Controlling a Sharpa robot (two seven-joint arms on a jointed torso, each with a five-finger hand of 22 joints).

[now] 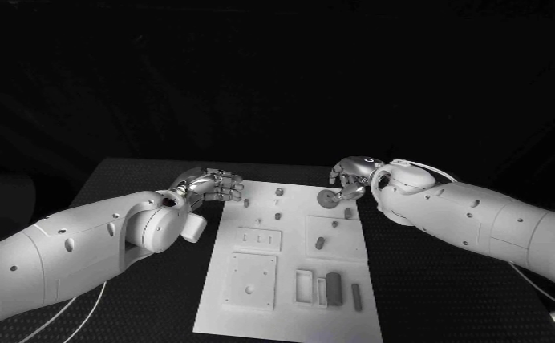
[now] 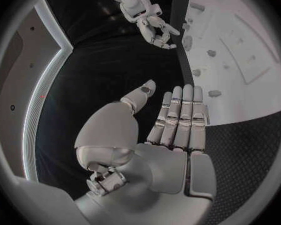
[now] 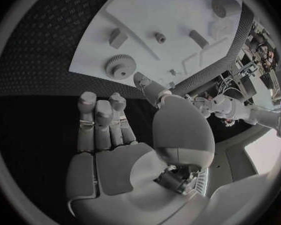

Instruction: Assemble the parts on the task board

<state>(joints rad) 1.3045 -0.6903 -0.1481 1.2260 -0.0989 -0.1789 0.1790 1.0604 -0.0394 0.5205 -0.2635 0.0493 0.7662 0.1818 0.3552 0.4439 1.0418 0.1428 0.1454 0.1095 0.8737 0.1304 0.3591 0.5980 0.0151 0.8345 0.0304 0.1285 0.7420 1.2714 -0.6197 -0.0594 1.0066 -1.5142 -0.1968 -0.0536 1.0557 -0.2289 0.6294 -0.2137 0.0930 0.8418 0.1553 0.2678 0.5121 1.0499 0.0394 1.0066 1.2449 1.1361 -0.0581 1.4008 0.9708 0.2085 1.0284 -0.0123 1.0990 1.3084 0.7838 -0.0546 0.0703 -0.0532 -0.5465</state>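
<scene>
**Task board and both hands at its far end**

Task board (image 1: pixel 289 271) lies mid-bench (image 1: pixel 428 295), grey parts (image 1: pixel 333 288) on it. Left hand (image 1: pixel 212 185), fingers straight and apart, holds nothing at the far left corner. Right hand (image 1: pixel 353 176), also empty with fingers apart, hovers at the far right edge beside a toothed gear (image 3: pixel 120 67).

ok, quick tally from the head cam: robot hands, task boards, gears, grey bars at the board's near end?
robot hands: 2
task board: 1
gear: 1
grey bars: 2
Total: 6
</scene>
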